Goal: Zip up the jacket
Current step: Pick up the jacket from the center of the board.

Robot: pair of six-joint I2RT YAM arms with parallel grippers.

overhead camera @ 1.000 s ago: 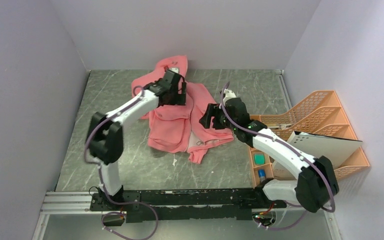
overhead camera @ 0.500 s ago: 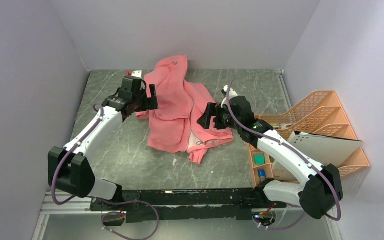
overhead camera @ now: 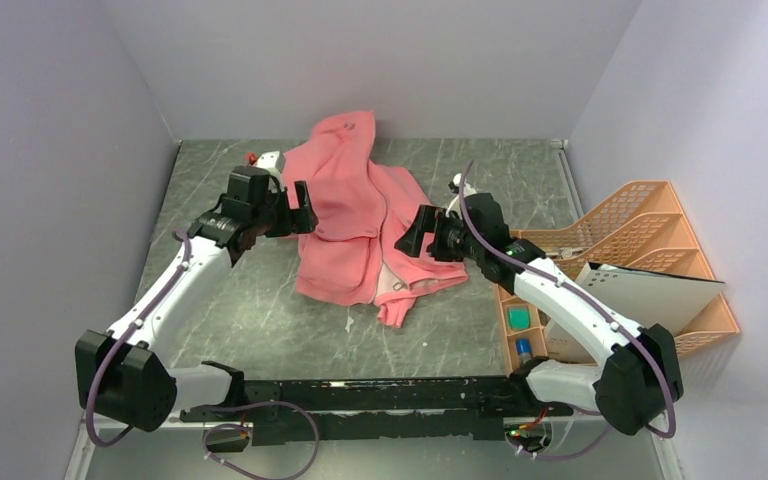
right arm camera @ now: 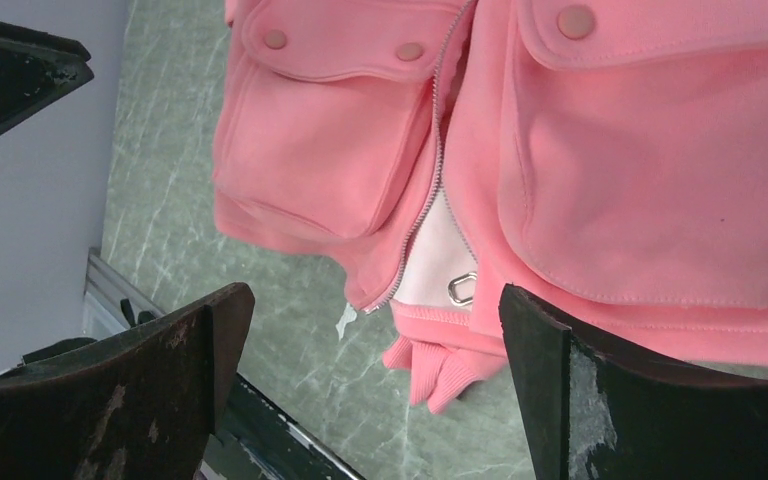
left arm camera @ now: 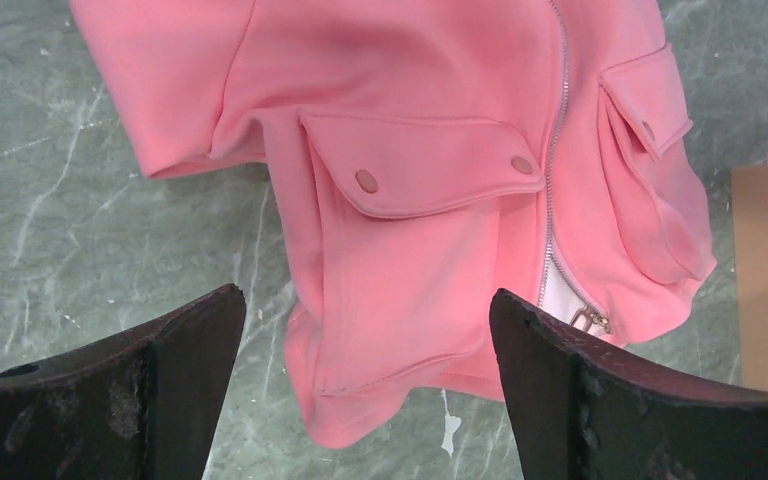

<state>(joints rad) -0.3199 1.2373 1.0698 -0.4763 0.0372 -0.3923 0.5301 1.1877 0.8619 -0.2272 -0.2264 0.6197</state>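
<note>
We see the jacket (overhead camera: 352, 225) lying crumpled on the far middle of the grey table (overhead camera: 250, 310), with its collar towards the back wall. The left gripper (overhead camera: 298, 208) is at the left edge of the jacket, its jaws spread wide with nothing between them. The right gripper (overhead camera: 415, 232) is at the right edge, and its jaws are also spread and hold nothing. Along the zipper (left arm camera: 552, 170) the front edges lie close together, and they part near the hem. There a small metal pull (right arm camera: 462, 288) lies on pale lining. A flap pocket (left arm camera: 425, 175) with two snaps lies beside the zipper.
</note>
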